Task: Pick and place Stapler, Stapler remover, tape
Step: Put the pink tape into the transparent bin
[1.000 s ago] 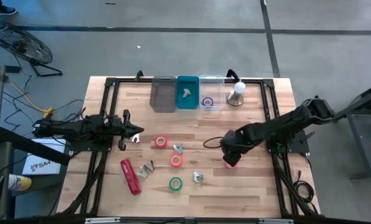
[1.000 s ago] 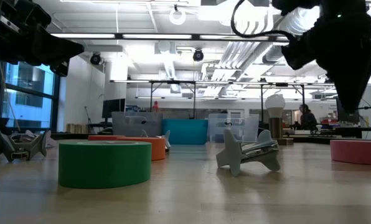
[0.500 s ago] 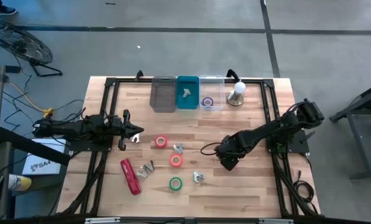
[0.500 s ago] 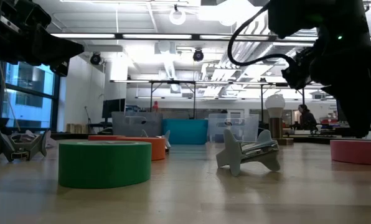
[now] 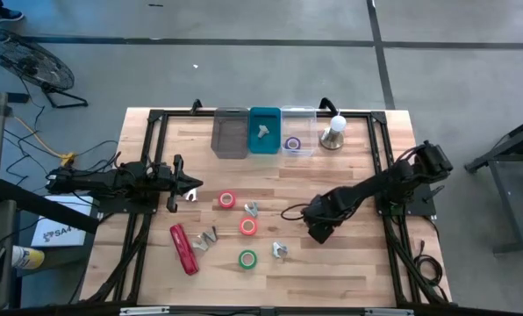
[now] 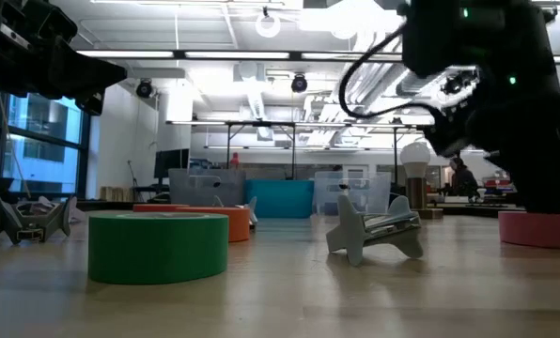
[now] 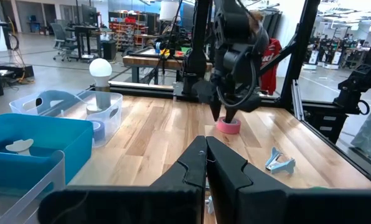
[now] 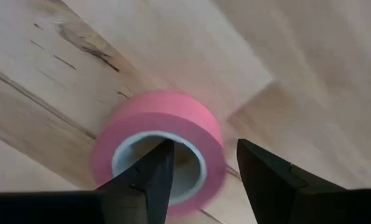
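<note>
Since a second ago the right arm has swung lower and toward the table's middle, so the right gripper [image 8: 201, 171] now stands over the pink tape roll [image 8: 157, 152], which the arm hides in the high view. Its fingers [image 8: 142, 177] are spread apart: one tip reaches into the roll's pale core, the other sits just outside the pink wall, so the wall lies between them. Whether the tips already touch the roll is hard to say; it rests flat on the wood.

Farther from those fingers lie the green tape roll [image 5: 247, 259], the orange roll [image 5: 248, 226] and the red roll [image 5: 227, 200], each flat on the table [image 5: 349, 272], with small metal claw pieces [image 5: 280, 251] among them. Beyond them, near the left edge, is the red stapler [image 5: 183, 249].

The left gripper [image 5: 189, 187] waits above the table's left side, its fingers clenched together on nothing.

At the far edge stand the grey bin [image 5: 230, 134], the teal bin [image 5: 264, 132] and the clear bin [image 5: 297, 133], holding a purple roll [image 5: 292, 143].
</note>
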